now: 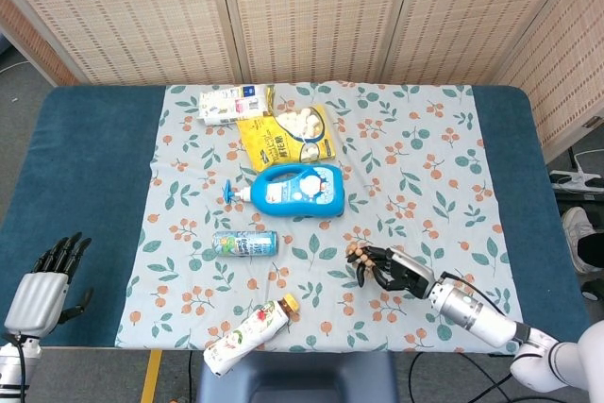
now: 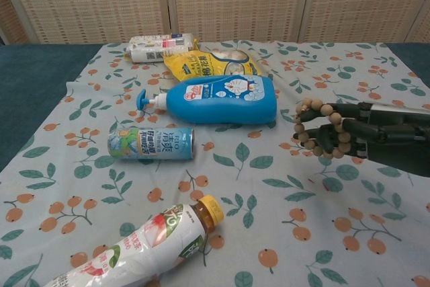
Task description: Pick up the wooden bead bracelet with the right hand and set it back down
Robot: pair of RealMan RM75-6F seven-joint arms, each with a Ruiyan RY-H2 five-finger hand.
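The wooden bead bracelet (image 2: pixel 316 129) hangs looped over the dark fingers of my right hand (image 2: pixel 366 138), lifted above the floral cloth at the right. In the head view the same bracelet (image 1: pixel 357 254) sits at the tip of my right hand (image 1: pixel 396 269), right of the table's front centre. My left hand (image 1: pixel 45 282) hovers off the table's front left corner, fingers spread and holding nothing.
A blue pump bottle (image 2: pixel 215 100) lies left of the bracelet. A small can (image 2: pixel 151 144) and a capped drink bottle (image 2: pixel 144 247) lie further front-left. A yellow snack bag (image 2: pixel 211 64) and a white pack (image 2: pixel 158 47) rest at the back of the floral cloth (image 2: pixel 282 233).
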